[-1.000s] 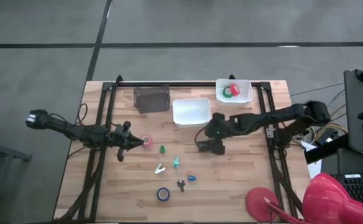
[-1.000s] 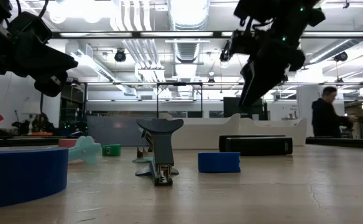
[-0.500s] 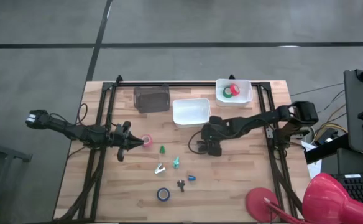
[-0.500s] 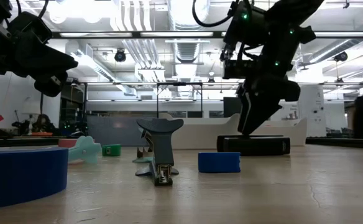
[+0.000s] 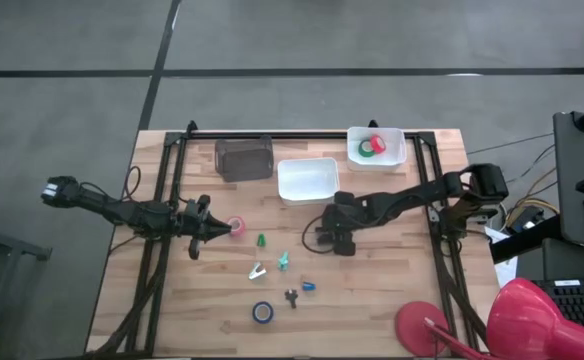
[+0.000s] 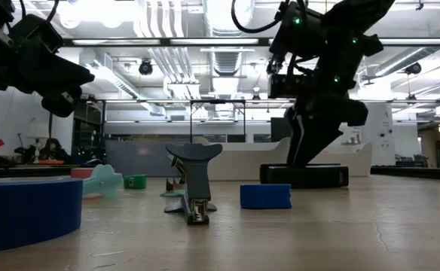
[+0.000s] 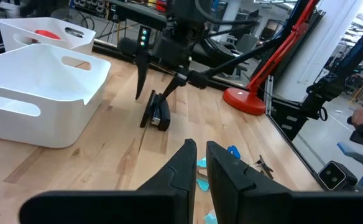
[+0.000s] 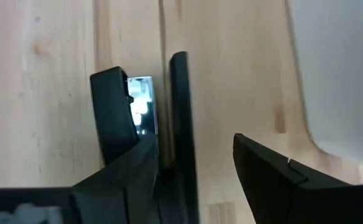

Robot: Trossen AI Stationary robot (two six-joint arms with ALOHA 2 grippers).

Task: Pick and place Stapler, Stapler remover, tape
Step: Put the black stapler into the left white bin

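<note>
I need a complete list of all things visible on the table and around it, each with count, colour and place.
Stapler: one, black, table centre, between the right gripper's fingers.
Tape rolls: pink at the left gripper; blue at the near edge; red and green in the far white bin.
Empty white bin: one, beside the dark box.
Dark box: one, far side.
Small items: several, green, teal, blue, black, mid-table.
Red lamp base: one, near right corner.
Left gripper: shut, by the pink roll.
Right gripper: open, straddling the stapler.
</note>
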